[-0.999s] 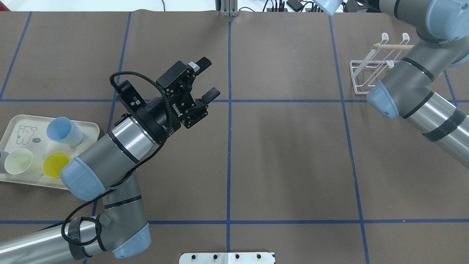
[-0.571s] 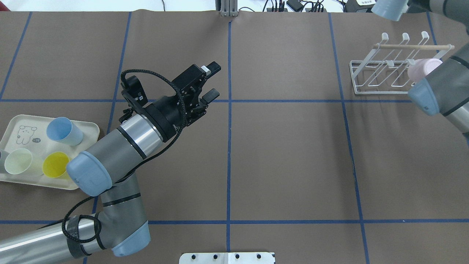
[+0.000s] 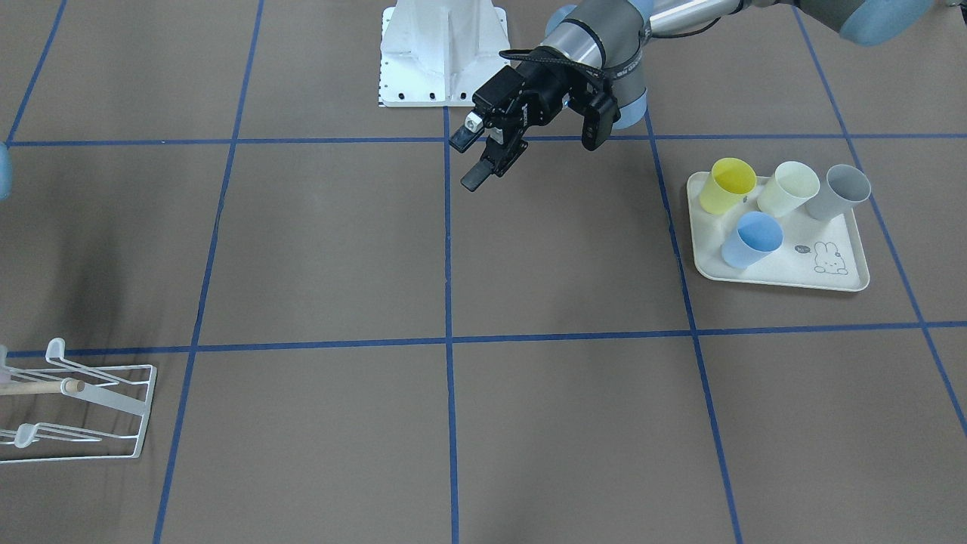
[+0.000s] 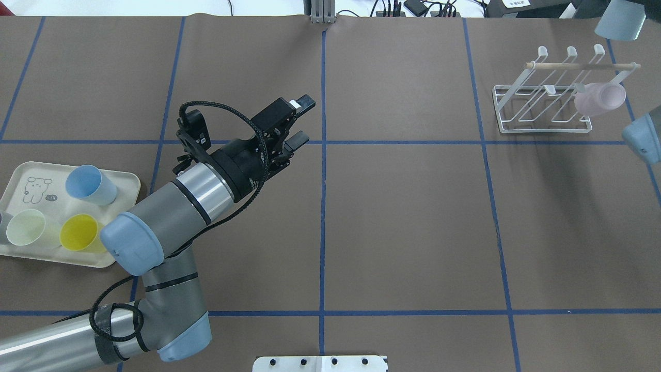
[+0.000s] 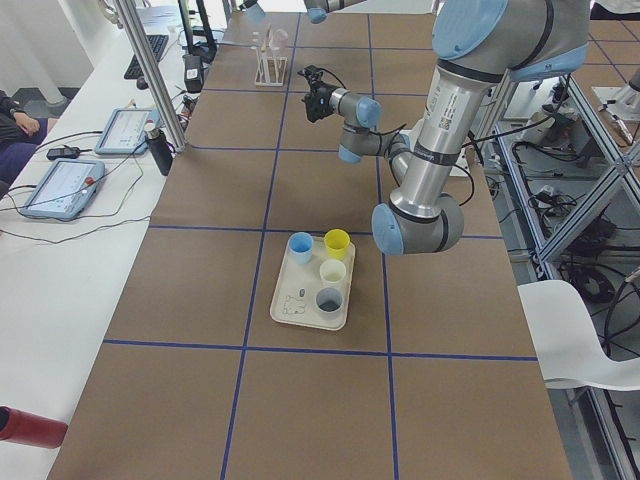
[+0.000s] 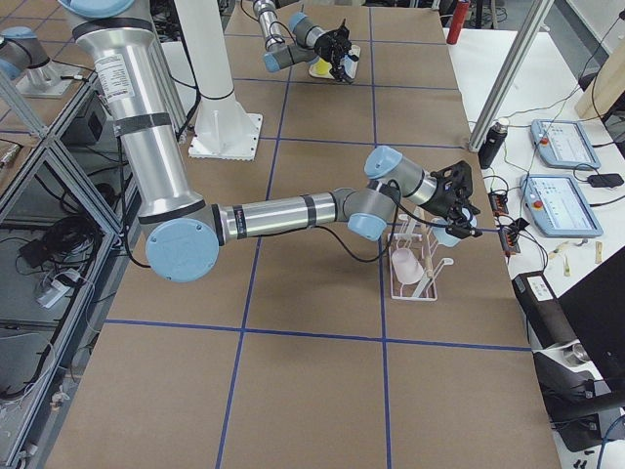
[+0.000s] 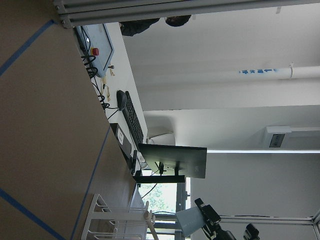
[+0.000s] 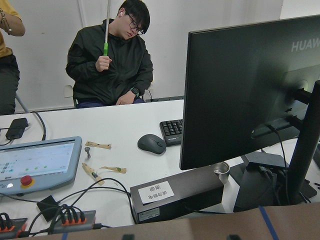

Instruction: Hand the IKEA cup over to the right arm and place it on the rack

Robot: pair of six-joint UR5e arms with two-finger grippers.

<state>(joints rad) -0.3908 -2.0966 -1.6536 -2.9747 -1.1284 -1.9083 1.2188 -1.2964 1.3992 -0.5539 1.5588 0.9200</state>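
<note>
Pale blue-grey cup point(image 4: 619, 23) gripped by right end effector point(image 6: 457, 217), raised beside white wire rack point(image 4: 539, 106)

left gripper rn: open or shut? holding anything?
Open and empty. The left gripper has its two fingers apart in the overhead and front views, with nothing between them.

Right arm point(image 4: 643, 137) swung rightward off the rack point(image 4: 537, 103), uncovering pink cup point(image 4: 599, 99) on it; grey-blue cup point(image 4: 619, 23) moved right beyond rack; left gripper point(image 4: 303, 120) rolled slightly.
</note>
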